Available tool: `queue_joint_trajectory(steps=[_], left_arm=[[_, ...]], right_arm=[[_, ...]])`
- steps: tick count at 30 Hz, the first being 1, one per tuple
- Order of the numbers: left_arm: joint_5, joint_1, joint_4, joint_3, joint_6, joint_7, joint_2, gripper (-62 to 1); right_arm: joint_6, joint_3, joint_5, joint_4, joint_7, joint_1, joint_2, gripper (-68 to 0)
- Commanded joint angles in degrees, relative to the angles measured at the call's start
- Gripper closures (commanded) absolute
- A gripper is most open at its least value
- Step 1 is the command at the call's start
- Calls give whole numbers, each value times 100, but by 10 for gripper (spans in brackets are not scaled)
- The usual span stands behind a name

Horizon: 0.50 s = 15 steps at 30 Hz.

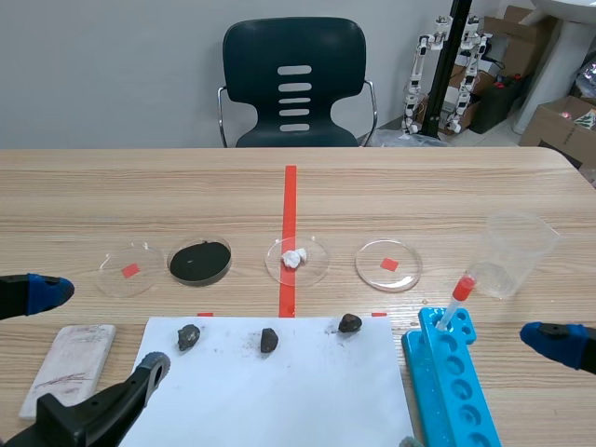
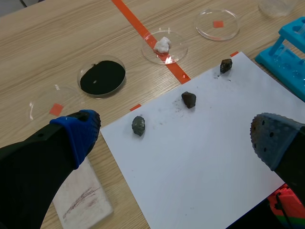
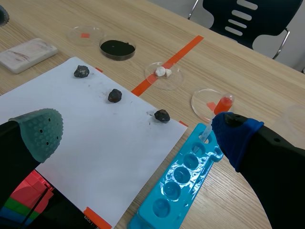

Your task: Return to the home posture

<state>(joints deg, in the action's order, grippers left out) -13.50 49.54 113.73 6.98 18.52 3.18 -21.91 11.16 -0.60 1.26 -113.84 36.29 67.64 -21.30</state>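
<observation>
Left fingers (image 2: 76,136) and right fingers (image 3: 236,138) — both pairs spread wide, near the white sheet (image 1: 279,382)

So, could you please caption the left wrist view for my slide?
Open left gripper above a white sheet holding three dark rocks, four dishes beyond.

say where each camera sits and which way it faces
Scene view: between the arms, facing across the table to the chair; a blue pad shows at each side.
Left wrist view: on the left arm, looking down at the paper past the open left tool.
Right wrist view: on the right arm, looking at the blue rack past the open right tool.
Both wrist views share the three rocks.
</observation>
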Motion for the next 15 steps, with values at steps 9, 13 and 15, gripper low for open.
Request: queue_joint_trajectory(steps=[9,13,15], left_arm=[[-57,-4,50,-9,11,-59,11,-623],[-57,-4,50,-9,11,-37,11,-623],[-57,-4,50,-9,11,-7,11,-623]], right_arm=[[-22,22,-39,-79,87,-4,0,-679],[-22,22,-39,-79,87,-4,0,-679],[-22,22,-39,-79,87,-4,0,-679]])
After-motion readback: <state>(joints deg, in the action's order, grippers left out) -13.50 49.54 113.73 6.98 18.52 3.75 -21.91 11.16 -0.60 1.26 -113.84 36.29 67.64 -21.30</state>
